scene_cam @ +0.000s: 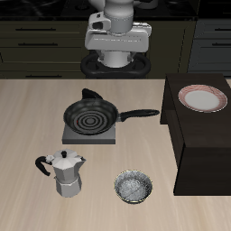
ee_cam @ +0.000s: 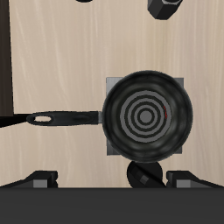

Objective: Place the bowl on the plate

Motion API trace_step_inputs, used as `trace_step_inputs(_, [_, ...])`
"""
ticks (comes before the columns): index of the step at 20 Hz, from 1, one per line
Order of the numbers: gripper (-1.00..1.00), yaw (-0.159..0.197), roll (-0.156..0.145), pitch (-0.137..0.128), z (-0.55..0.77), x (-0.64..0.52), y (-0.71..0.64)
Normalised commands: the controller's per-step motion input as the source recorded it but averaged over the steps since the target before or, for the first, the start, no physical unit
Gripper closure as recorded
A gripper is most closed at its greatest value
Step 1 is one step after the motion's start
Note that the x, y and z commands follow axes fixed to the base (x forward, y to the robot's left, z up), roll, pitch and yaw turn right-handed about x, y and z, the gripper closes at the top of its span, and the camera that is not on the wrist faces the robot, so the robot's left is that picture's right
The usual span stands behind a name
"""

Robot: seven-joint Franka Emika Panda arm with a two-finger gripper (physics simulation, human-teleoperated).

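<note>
The bowl (scene_cam: 133, 188) sits on the light wooden table (scene_cam: 36, 117) close to the front edge, upright, its speckled inside facing up, with nothing touching it. The plate (scene_cam: 202, 98) lies flat on top of a dark raised block (scene_cam: 194, 153) that stands along one side of the table, so the plate rests higher than the bowl and well apart from it. The block's dark side wall stands between the two.

Just beside the bowl, also near the front edge, stands a silver moka pot (scene_cam: 66, 172) with a black handle. Farther back, a black frying pan (scene_cam: 90, 115) with spiral rings rests on a grey square stove pad (scene_cam: 90, 135); its long handle (scene_cam: 143, 114) points toward the dark block.

The hand (scene_cam: 115, 41) hangs high over the back of the table, above the pan and far from the bowl. The wrist view looks straight down on the pan (ee_cam: 146, 116), with the fingers' dark tips (ee_cam: 42, 179) set wide apart and nothing between them.
</note>
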Motion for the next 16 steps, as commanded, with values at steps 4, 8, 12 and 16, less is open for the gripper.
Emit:
trace_step_inputs(4, [-1.00,-0.005,-0.001,0.013,0.00,0.17,0.02])
trace_step_inputs(8, [-1.00,0.004,-0.014,0.000,-0.07,0.45,0.01])
trace_step_inputs(12, [-1.00,0.006,0.003,0.015,-0.05,0.23,0.00])
trace_step_inputs(16, [-1.00,0.005,0.006,-0.033,0.10,0.18,0.02])
